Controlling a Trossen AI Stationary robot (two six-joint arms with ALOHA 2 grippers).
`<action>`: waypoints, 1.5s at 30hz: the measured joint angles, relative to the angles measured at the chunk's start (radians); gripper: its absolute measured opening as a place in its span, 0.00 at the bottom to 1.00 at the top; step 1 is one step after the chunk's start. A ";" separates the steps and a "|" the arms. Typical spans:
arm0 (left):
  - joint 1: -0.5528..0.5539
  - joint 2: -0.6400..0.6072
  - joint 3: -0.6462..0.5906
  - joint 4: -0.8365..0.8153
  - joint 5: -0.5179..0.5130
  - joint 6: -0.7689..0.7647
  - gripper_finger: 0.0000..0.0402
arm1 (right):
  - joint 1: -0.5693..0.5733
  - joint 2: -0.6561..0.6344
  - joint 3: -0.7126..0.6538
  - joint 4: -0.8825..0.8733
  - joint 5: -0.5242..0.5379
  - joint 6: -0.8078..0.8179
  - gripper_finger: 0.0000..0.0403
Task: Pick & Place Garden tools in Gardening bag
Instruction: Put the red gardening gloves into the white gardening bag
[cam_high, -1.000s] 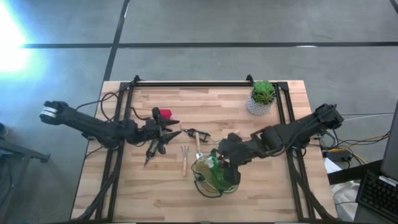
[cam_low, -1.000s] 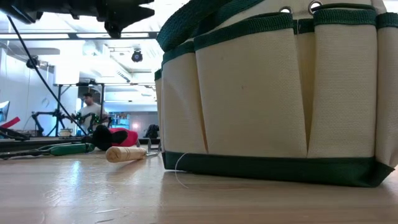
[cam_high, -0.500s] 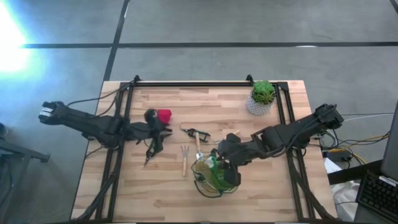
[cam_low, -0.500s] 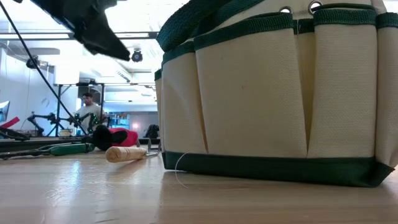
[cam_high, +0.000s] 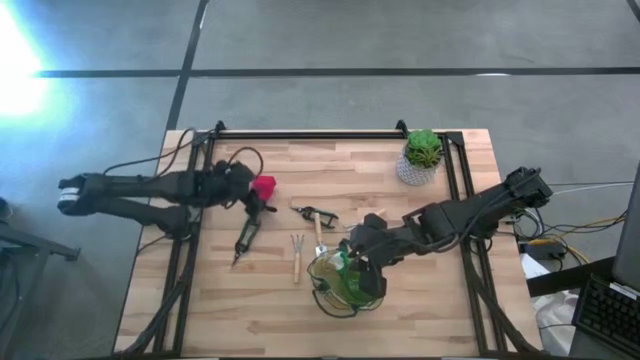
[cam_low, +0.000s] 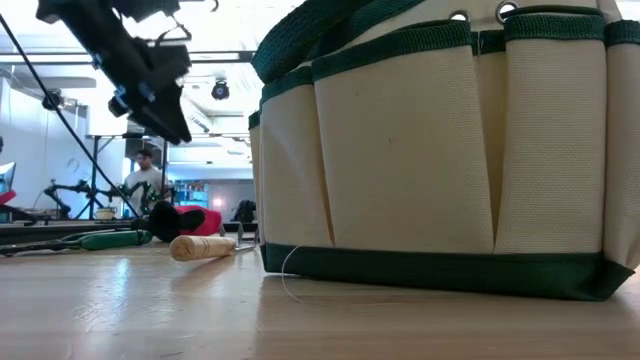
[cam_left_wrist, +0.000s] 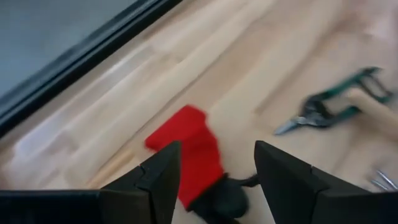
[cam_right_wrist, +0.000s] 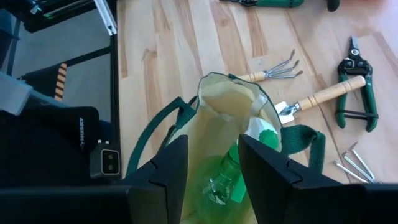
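The red glove (cam_left_wrist: 185, 146) lies on the table near the far left, with its black cuff (cam_left_wrist: 225, 198) toward me. My left gripper (cam_left_wrist: 217, 180) hovers part open well above it, slanting down, one finger on either side (cam_high: 252, 196). The gardening bag (cam_high: 345, 282) stands near the front, its round mouth (cam_right_wrist: 231, 118) up and a green spray bottle (cam_right_wrist: 231, 180) inside. My right gripper (cam_right_wrist: 214, 168) hangs open above that mouth (cam_high: 366, 262). On the wood lie long green pruners (cam_high: 245, 238), a small rake (cam_high: 297, 256), a wooden-handled trowel (cam_high: 319, 236) and green snips (cam_high: 316, 213).
A green plant in a whitish pot (cam_high: 420, 158) stands at the far right corner. Black frame rails (cam_high: 310, 134) run along the far edge and both sides of the table. In the low view the bag's side (cam_low: 430, 150) fills the right, with a wooden handle (cam_low: 200, 247) beside it.
My left gripper has swung from above the long green pruners toward the table's far edge and the red glove. It has tipped from nearly level to slanting down and has sunk a good way. The right arm and the tools stay where they were.
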 joint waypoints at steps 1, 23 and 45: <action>0.025 0.005 0.000 -0.003 0.007 -0.015 0.51 | 0.000 0.000 0.000 -0.003 0.000 0.000 0.35; 0.189 0.347 0.011 -0.024 0.141 -0.037 0.80 | 0.000 0.000 0.000 -0.056 -0.003 -0.008 0.36; 0.200 0.682 0.075 0.062 0.165 -0.078 0.78 | 0.000 0.000 0.000 -0.101 -0.003 -0.003 0.38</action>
